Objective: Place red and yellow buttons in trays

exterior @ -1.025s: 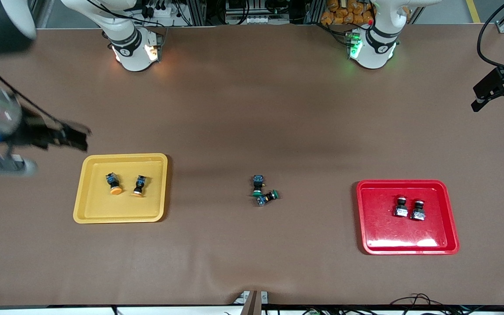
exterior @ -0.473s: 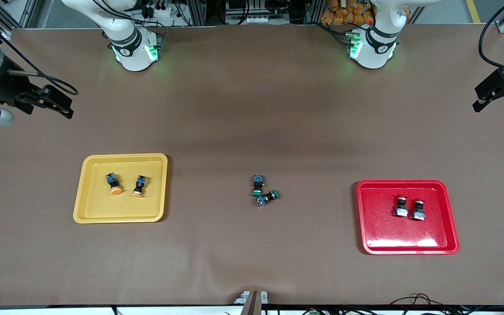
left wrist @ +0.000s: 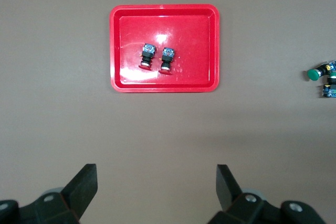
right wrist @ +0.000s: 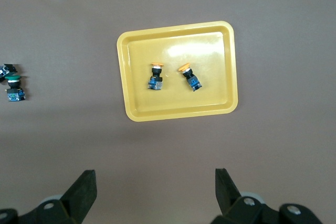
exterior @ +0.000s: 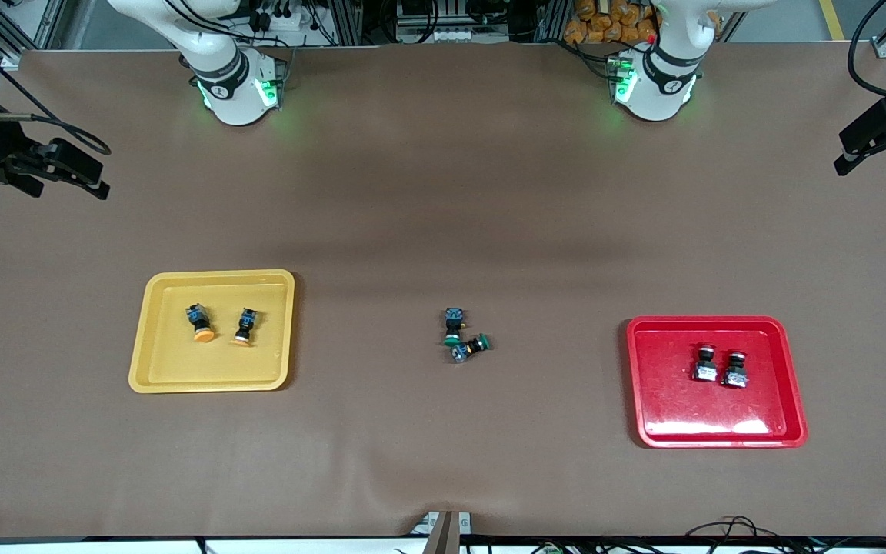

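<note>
Two orange-yellow-capped buttons (exterior: 201, 322) (exterior: 245, 326) lie in the yellow tray (exterior: 152, 362), also seen in the right wrist view (right wrist: 126, 77). Two red-capped buttons (exterior: 705, 363) (exterior: 735, 369) lie in the red tray (exterior: 720, 427), also seen in the left wrist view (left wrist: 116, 45). My right gripper (exterior: 81, 173) is open and empty, high over the table edge at the right arm's end. My left gripper (exterior: 877, 146) is open and empty, high over the table edge at the left arm's end. Both arms hang still, away from the trays.
Two green-capped switches (exterior: 454, 324) (exterior: 470, 346) lie together at the table's middle, between the two trays. They also show at the edge of the left wrist view (left wrist: 321, 73) and of the right wrist view (right wrist: 13, 81). The arm bases stand along the table's back edge.
My right gripper has risen and drawn away from the yellow tray toward the table's corner at the right arm's end. My left gripper has shifted slightly upward. The buttons have not moved.
</note>
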